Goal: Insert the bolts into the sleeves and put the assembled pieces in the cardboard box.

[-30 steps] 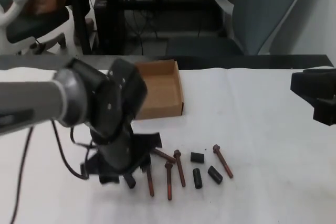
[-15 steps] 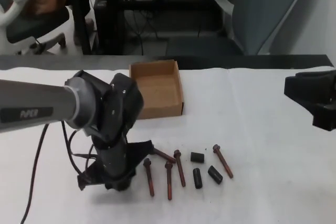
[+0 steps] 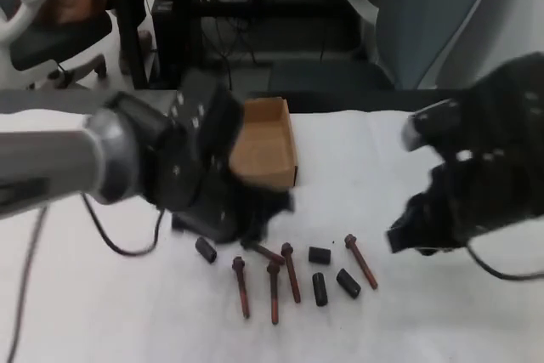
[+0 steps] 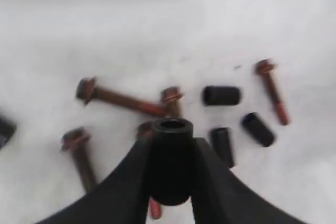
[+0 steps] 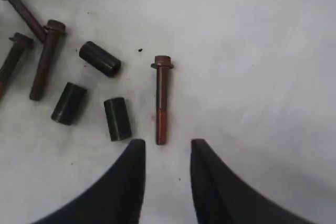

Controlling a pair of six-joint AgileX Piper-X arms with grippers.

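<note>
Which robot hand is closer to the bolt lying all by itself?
Right. The right gripper hangs open just short of that bolt; the left gripper, holding a sleeve, is over the other bolts.

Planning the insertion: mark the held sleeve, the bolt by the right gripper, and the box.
held sleeve (image 4: 169,162), left wrist view, its side wall.
bolt (image 5: 161,100), right wrist view, mid-shank.
cardboard box (image 3: 277,178), high view, front wall.

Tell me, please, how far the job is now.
Done: nothing; no pair is joined, and the visible part of the box is bare. In hand: the left tool grips one sleeve; the right tool hangs open over a bolt. Left: every insertion and boxing.
</note>
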